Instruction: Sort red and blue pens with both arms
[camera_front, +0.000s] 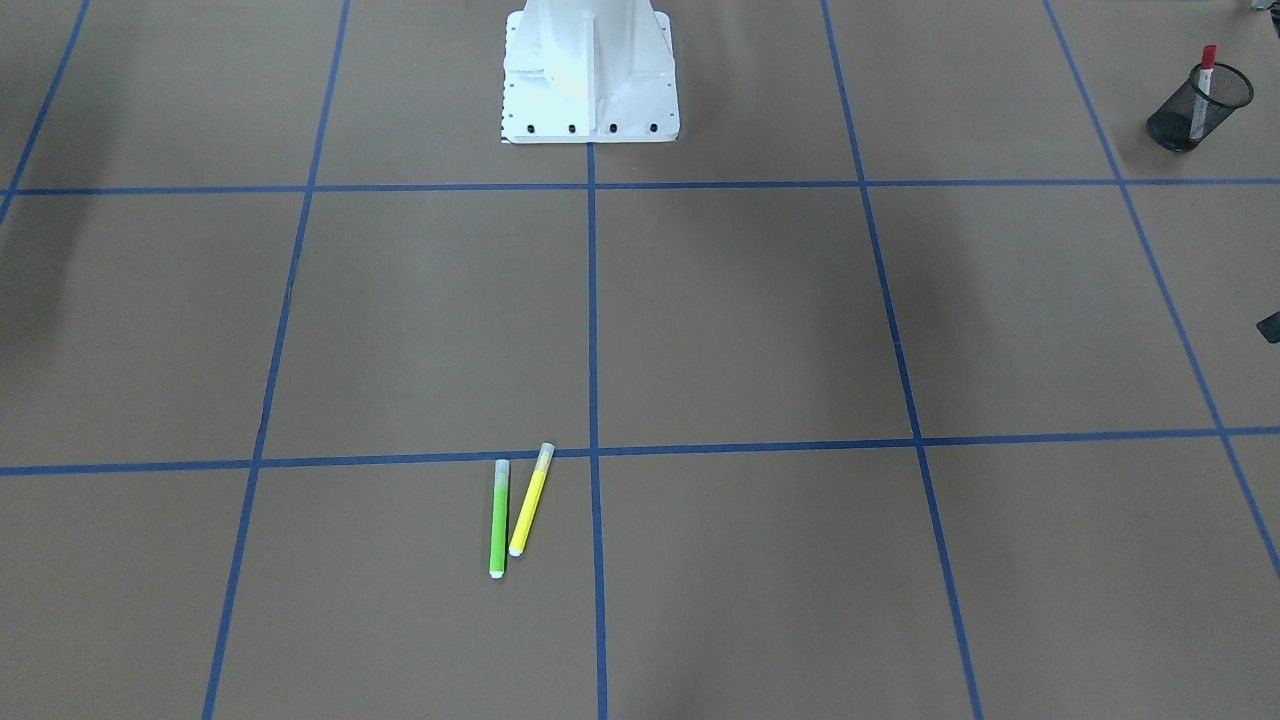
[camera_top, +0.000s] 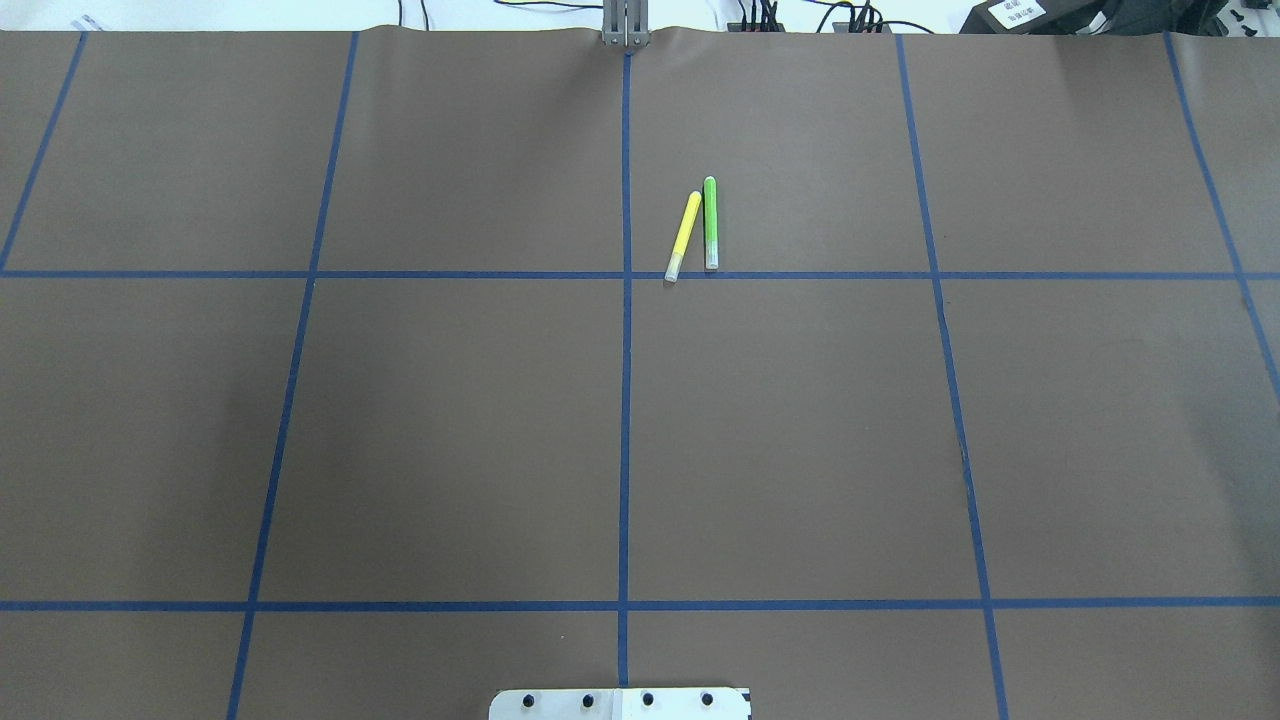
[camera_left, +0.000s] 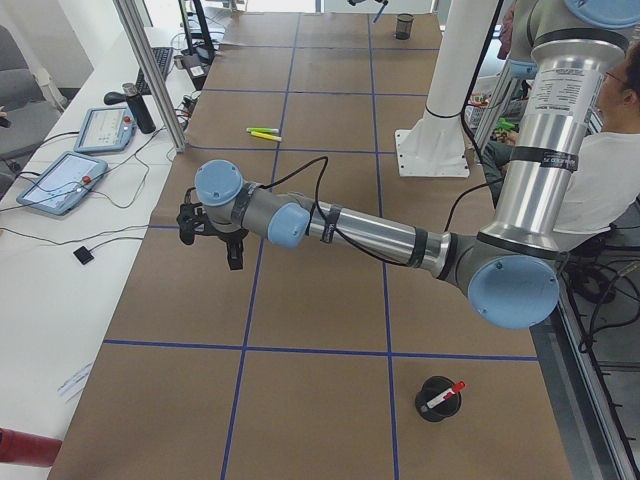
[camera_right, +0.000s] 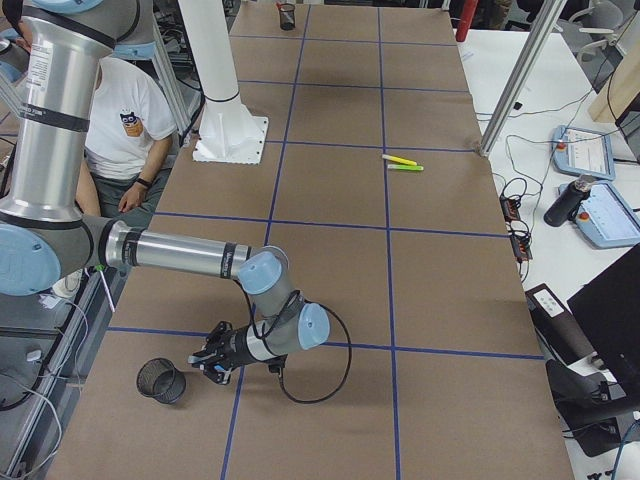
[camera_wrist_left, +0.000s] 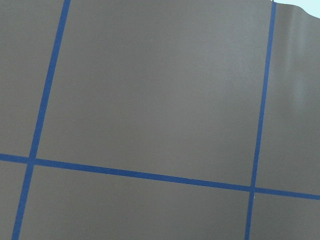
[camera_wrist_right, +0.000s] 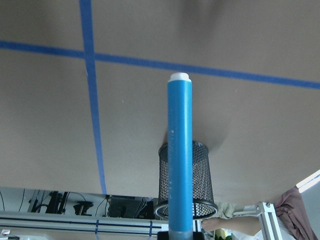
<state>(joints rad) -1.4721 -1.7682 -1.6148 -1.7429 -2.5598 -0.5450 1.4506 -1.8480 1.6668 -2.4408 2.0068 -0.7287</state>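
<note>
Right tool (camera_right: 205, 363) grasps blue pen (camera_wrist_right: 180, 160) beside a mesh cup (camera_wrist_right: 202, 175); the left tool (camera_left: 233, 256) is open and empty.

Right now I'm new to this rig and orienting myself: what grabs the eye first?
A blue-barrelled pen with a white end sticks out from the right tool, close to a black mesh cup. A slim green marker and a slim yellow marker lie side by side mid-table.

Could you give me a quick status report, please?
Left hand: open and empty. Right hand holds blue pen near mesh cup. Red pen in other cup. Nothing blocking.
</note>
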